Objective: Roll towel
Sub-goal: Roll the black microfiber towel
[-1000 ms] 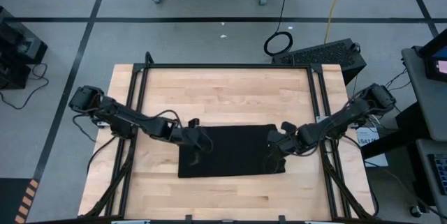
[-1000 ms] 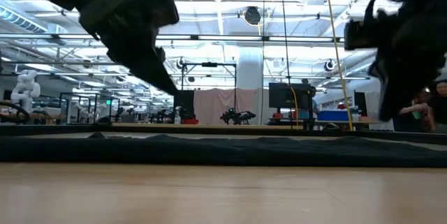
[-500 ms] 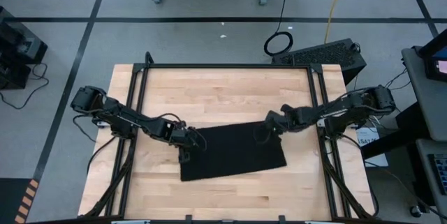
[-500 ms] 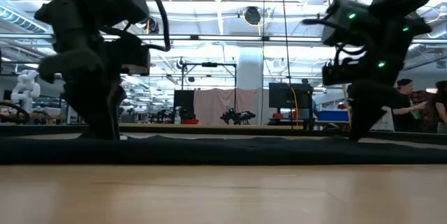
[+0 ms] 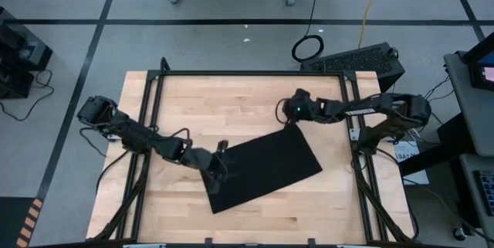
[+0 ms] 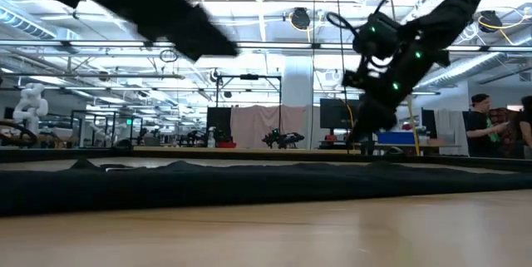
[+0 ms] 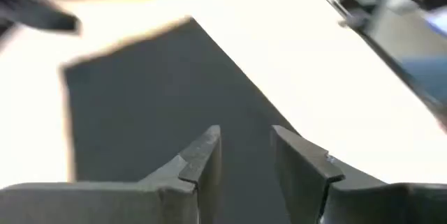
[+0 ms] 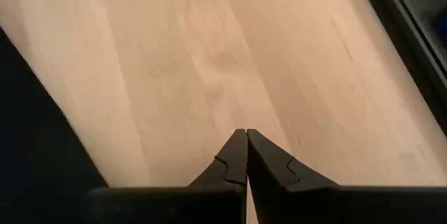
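1. The towel (image 5: 266,168) is a black cloth lying flat and fully spread on the wooden counter (image 5: 247,101), set at an angle to the counter's edges. No fold, curl or rolled portion shows anywhere on it.

2. The left gripper (image 5: 218,163) sits at the towel's corner nearest that arm, raised well above the cloth. In the left wrist view its fingers (image 7: 202,155) stand a little apart with only a narrow gap between them, and nothing is held in that gap; the cloth spreads out ahead of and beneath them.

3. The right gripper (image 5: 296,111) is at the towel's opposite far corner, just beside the cloth's tip. In the right wrist view its fingers (image 8: 234,155) are pressed together. No cloth shows between them; bare wood lies ahead and the dark towel edge lies off to one side. The tips do not touch the towel.

4. From table height the towel reads as a low dark band across the counter, with only slight ripples and no raised roll.

5. Judged from this, rolling has not begun. The whole task is left: one edge must be taken up, turned over onto the cloth, and wound along its length.
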Motion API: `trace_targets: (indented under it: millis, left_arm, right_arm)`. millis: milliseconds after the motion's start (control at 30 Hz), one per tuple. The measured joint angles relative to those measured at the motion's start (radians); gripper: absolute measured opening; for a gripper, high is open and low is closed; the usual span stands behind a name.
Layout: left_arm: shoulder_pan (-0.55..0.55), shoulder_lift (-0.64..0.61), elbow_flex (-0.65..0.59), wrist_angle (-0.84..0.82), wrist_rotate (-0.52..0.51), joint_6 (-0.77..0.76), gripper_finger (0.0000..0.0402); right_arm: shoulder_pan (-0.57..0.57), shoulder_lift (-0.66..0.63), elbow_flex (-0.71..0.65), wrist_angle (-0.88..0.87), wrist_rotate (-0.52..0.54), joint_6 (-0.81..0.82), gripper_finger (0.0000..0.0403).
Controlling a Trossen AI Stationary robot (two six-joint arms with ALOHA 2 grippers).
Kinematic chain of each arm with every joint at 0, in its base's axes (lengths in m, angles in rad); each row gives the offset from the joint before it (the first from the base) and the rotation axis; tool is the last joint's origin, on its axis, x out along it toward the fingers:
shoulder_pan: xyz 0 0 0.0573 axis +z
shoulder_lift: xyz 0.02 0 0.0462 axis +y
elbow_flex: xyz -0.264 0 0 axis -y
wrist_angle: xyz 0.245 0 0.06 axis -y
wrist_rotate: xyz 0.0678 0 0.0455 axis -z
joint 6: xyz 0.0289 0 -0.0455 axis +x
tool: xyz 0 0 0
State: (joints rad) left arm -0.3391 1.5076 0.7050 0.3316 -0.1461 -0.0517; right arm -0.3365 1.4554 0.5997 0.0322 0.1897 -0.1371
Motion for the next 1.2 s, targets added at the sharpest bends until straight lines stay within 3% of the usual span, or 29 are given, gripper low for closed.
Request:
trace_targets:
  millis: [67,200,333,467,767,933,1200]
  left_arm:
    - [0.041,0.020,0.001,0.056,-0.005,0.063,0.0132]
    - [0.139,0.069,-0.001,0.020,0.133,0.068,0.0132]
    - [0.192,0.104,-0.002,-0.037,0.167,0.057,0.0132]
    - [0.237,0.110,0.006,-0.031,0.115,0.023,0.0132]
    - [0.289,0.110,0.026,-0.040,0.115,0.013,0.0157]
    - [0.296,0.110,0.026,-0.052,0.113,0.040,0.0158]
    - [0.301,0.110,0.027,-0.079,0.112,0.040,0.0158]
  right_arm:
    - [0.003,-0.027,0.030,-0.021,-0.078,0.065,0.0000]
    - [0.062,-0.090,0.043,-0.170,-0.250,0.250,0.0000]
    - [0.192,-0.122,0.043,-0.403,-0.228,0.489,0.0001]
    - [0.314,-0.129,0.041,-0.534,-0.216,0.699,0.0017]
    - [0.555,-0.149,0.041,-0.825,-0.223,1.178,0.0117]
    - [0.640,-0.150,0.041,-0.841,-0.196,1.288,0.0162]
    - [0.609,-0.142,-0.020,-0.756,-0.168,1.301,0.0158]
